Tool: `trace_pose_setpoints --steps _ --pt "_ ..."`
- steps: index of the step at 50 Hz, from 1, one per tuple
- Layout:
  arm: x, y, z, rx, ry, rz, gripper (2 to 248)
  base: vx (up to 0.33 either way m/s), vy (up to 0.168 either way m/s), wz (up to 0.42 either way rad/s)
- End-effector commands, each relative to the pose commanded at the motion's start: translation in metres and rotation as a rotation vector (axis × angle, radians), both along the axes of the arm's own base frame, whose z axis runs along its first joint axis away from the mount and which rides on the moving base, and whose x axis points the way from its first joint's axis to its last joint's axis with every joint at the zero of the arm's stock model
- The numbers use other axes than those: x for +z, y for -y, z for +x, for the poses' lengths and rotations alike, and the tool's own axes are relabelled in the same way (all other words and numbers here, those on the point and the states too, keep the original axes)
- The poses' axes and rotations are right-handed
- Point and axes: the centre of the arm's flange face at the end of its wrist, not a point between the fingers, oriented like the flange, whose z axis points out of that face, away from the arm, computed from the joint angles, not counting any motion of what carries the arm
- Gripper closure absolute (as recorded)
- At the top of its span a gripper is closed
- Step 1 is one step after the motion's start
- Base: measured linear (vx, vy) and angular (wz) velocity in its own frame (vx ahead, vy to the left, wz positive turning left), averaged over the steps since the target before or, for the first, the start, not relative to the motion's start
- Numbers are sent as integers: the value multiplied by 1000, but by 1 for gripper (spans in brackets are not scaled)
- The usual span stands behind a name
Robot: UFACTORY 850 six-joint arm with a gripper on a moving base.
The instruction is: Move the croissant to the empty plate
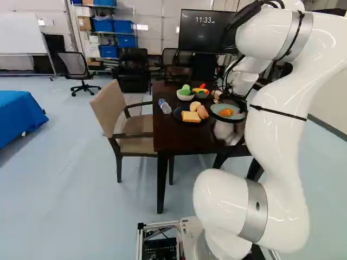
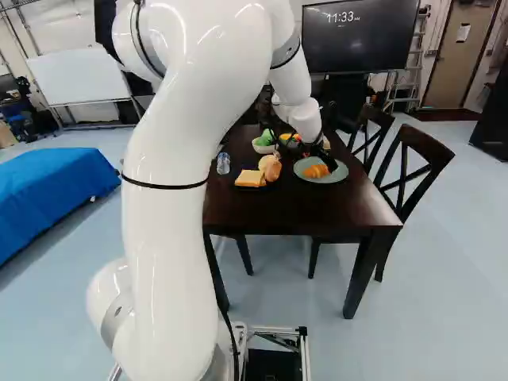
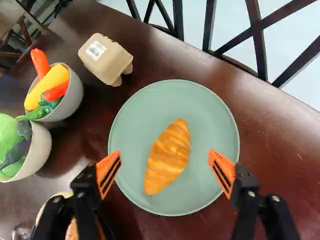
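Note:
In the right base view my gripper (image 2: 321, 148) is over the far part of the table, near the green plate. The wrist view shows the gripper (image 3: 165, 161) open, its orange pads wide apart. Between and ahead of them lies the croissant (image 3: 168, 156), untouched, on the round green plate (image 3: 212, 125). The same croissant (image 1: 225, 112) appears on its plate (image 1: 237, 116) in the left base view. No empty plate can be made out; a dark plate (image 1: 177, 114) beside the green one holds bread pieces.
Bread (image 1: 191, 116), a bottle (image 1: 165, 106) and two bowls of toy vegetables (image 3: 75, 95) (image 3: 37, 155) share the dark table (image 1: 173, 140). A small carton (image 3: 106, 59) sits beyond the green plate. Chairs (image 2: 413, 163) (image 1: 130, 122) stand at the table's sides.

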Motion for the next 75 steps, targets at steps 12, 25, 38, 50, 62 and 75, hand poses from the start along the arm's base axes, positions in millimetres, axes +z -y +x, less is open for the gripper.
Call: trace_pose_setpoints --steps 12,25,38,50,62,75 --pt "12 -1 -3 0 15 -8 3 0 0 0" --pt "28 -3 -6 0 36 -20 3 0 0 0" --pt "45 -5 -10 0 58 -32 3 0 0 0" --pt "61 -8 -26 -9 73 -41 3 0 0 0" --pt "77 -13 -52 -23 86 -49 3 0 0 0" --pt "85 -19 -78 -39 89 -52 3 0 0 0"
